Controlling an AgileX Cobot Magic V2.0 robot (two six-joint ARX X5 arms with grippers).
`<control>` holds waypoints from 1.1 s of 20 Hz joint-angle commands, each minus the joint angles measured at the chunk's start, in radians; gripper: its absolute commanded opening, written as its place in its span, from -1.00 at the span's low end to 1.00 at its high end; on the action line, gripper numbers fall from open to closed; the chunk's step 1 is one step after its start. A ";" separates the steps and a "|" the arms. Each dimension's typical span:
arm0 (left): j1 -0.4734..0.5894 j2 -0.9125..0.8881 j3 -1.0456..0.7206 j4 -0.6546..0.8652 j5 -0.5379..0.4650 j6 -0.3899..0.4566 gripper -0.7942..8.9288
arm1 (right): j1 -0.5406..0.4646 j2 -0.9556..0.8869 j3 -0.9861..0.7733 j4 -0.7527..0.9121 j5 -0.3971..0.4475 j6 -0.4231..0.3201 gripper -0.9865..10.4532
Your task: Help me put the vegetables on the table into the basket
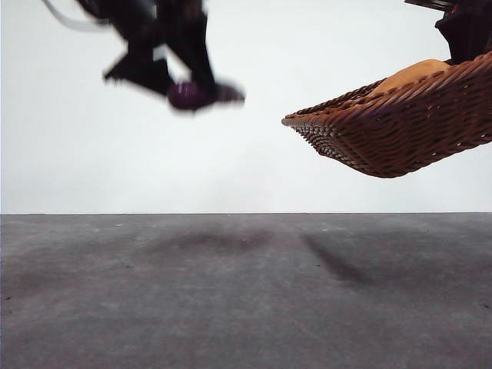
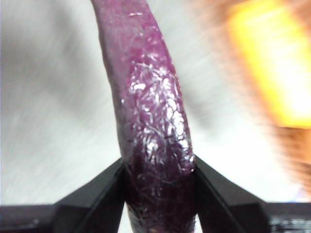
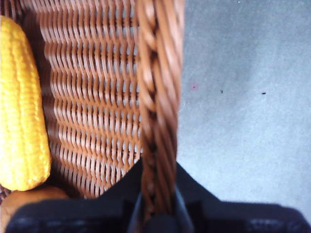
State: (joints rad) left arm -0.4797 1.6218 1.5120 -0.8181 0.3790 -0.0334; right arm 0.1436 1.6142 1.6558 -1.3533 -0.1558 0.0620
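- The table (image 1: 246, 292) is a flat dark grey surface, a little mottled.
- Soft dark shadows fall on it.
- A few tiny dark specks are on it in the right wrist view.

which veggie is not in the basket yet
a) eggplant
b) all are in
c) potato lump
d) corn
a: the left claw is shut on the eggplant in mid-air, apart from the basket, while the corn and the potato lump already lie inside the basket that the right claw holds by its rim.
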 commanded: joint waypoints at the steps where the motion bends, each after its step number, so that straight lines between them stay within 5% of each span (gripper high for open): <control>1: -0.047 -0.100 -0.004 -0.004 0.030 0.019 -0.86 | 0.010 -0.009 -0.006 -0.015 -0.010 0.017 -0.84; 7: -0.183 -0.172 -0.004 -0.007 0.035 -0.007 -0.85 | 0.118 -0.009 -0.006 0.024 -0.014 0.018 -0.84; 11: -0.265 -0.131 -0.004 0.002 -0.134 -0.062 -0.85 | 0.210 -0.009 -0.006 0.061 -0.060 0.022 -0.84; 19: -0.285 -0.071 -0.004 0.042 -0.171 -0.172 -0.83 | 0.302 -0.009 -0.006 0.081 -0.080 0.039 -0.84; 20: -0.285 -0.069 -0.004 0.047 -0.171 -0.193 -0.67 | 0.302 -0.009 -0.006 0.081 -0.084 0.039 -0.84; 22: -0.285 -0.068 -0.004 0.062 -0.171 -0.199 0.32 | 0.302 -0.009 -0.006 0.079 -0.084 0.039 -0.84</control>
State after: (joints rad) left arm -0.7616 1.5444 1.5127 -0.7658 0.2111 -0.2222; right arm 0.4438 1.6138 1.6554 -1.2835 -0.2253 0.0910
